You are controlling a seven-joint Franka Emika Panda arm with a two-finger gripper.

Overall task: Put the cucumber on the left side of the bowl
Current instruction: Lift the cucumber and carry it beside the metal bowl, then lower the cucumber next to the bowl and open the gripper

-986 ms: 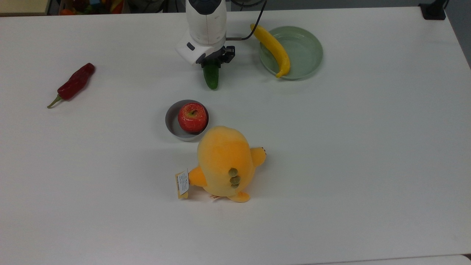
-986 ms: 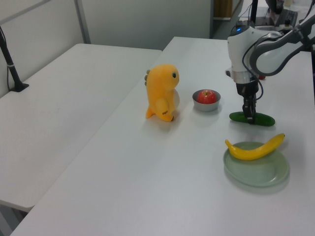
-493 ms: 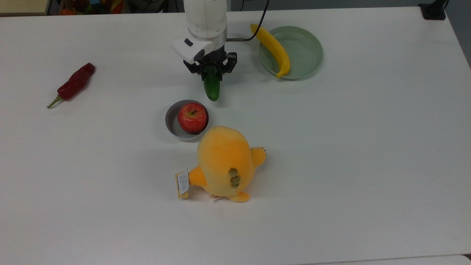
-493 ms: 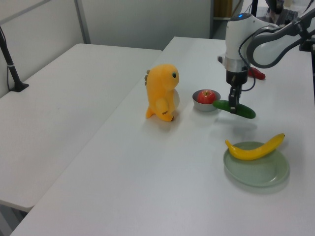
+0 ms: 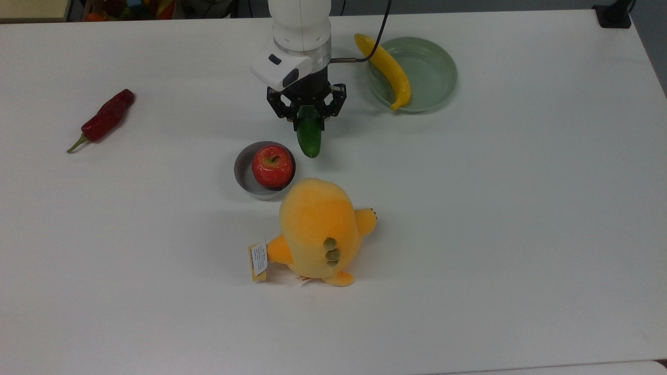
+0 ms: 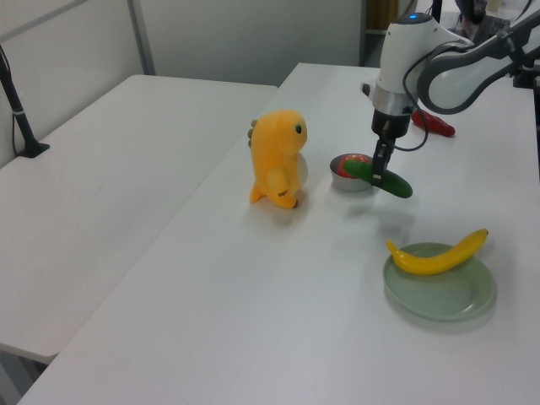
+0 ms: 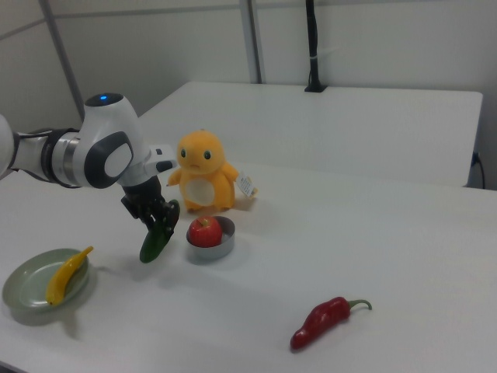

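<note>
My gripper (image 5: 308, 115) is shut on the dark green cucumber (image 5: 309, 139), gripping it near its middle and holding it off the table. The cucumber (image 6: 386, 179) hangs tilted, its raised end close beside the small grey bowl (image 5: 240, 170), on the top view's right of the bowl. A red apple (image 5: 272, 165) sits inside the bowl. In the right view the cucumber (image 7: 158, 235) hangs to the left of the bowl (image 7: 218, 245), with my gripper (image 7: 160, 220) above it.
A yellow plush toy (image 5: 315, 229) stands right against the bowl's near side in the top view. A banana (image 5: 388, 67) lies across the pale green dish (image 5: 435, 75) at the top view's upper right. A dark red chilli (image 5: 106, 119) lies far left.
My gripper has lifted the cucumber off the table and carried it from near the green dish towards the grey bowl. Nothing else has moved.
</note>
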